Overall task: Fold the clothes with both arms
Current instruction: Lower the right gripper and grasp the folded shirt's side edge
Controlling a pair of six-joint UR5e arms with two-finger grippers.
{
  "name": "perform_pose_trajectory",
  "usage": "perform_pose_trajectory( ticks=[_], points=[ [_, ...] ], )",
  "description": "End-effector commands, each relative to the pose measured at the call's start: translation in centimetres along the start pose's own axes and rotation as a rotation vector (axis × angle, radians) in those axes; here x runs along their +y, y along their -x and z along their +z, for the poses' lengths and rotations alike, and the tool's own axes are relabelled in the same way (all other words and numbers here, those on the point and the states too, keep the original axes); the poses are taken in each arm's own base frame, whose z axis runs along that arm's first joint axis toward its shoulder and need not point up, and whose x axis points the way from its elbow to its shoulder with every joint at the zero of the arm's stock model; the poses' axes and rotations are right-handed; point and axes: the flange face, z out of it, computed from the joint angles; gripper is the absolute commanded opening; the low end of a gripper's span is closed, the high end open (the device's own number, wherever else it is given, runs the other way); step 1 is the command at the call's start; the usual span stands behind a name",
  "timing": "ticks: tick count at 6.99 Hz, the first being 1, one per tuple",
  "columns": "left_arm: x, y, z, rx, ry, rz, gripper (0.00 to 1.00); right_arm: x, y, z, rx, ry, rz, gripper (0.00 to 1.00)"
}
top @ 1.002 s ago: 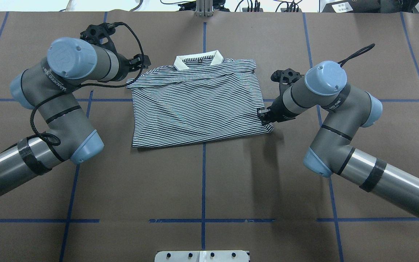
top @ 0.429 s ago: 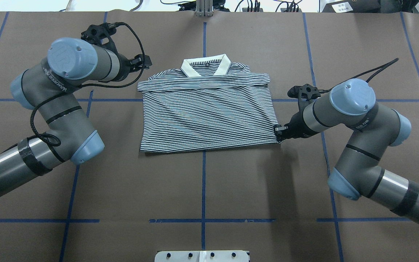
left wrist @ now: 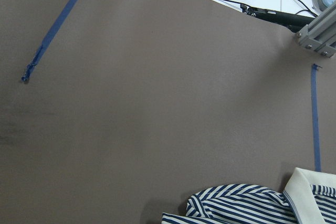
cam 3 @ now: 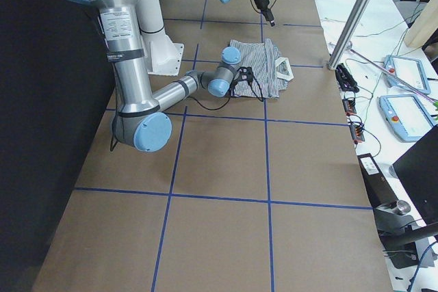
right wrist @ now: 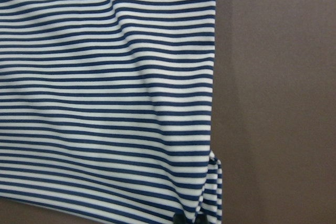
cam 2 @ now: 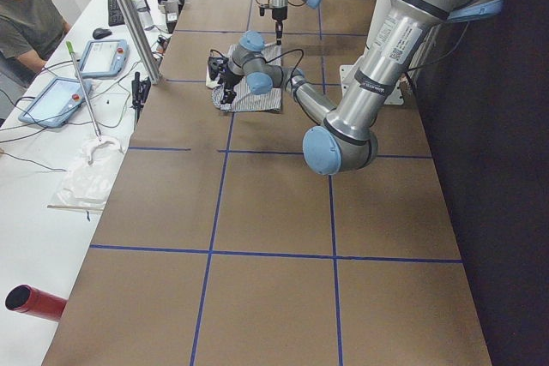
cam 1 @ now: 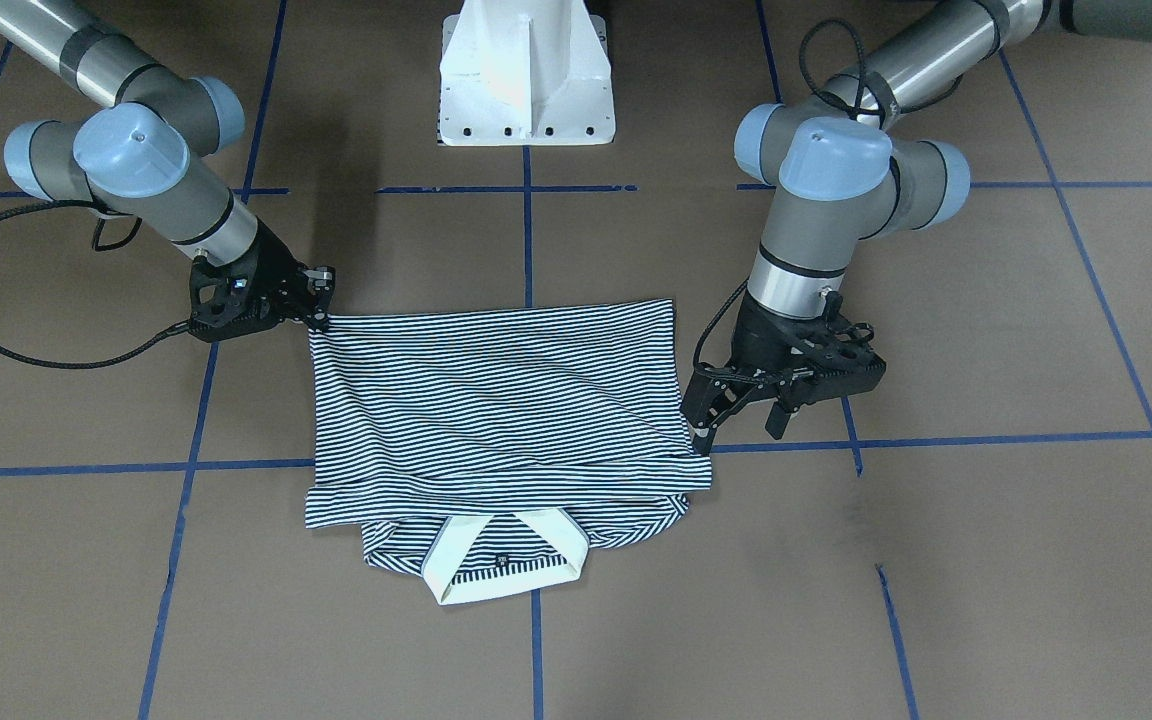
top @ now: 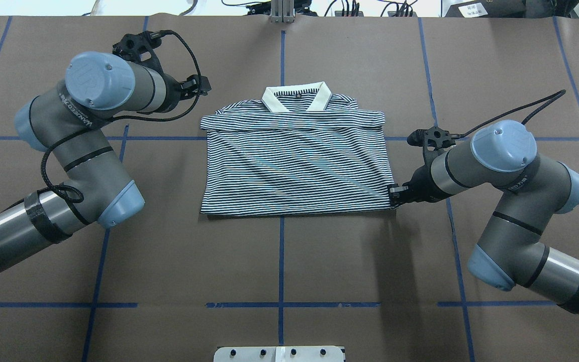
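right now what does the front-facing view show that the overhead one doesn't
Front-facing only: the left gripper plainly open beside the polo shirt, and the tall body of the white pedestal base. Overhead only: the cables and metal post past the far edge of the table. Both: the partly folded shirt lying flat, its cream collar pointing away from the robot, and the right gripper shut on a corner on the robot's side.

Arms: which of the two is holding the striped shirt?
The right arm; its fingers pinch the shirt's hem corner, while the left arm's stand open beside it.
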Motion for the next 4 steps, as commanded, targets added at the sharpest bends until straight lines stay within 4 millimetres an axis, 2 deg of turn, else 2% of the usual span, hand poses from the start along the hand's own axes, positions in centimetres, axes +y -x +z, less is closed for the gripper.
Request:
perform_pose_trajectory(
  ticks=[1,4],
  points=[
    [0.0,-0.1,-0.2,0.005,0.000,0.000,0.99,-0.7,1.1,-0.7,-0.002,0.031,0.028,1.00],
    [0.0,-0.7,-1.1,0.023,-0.003,0.002,0.99,-0.5,-0.2,-0.3,0.044,0.048,0.061,1.00]
  ],
)
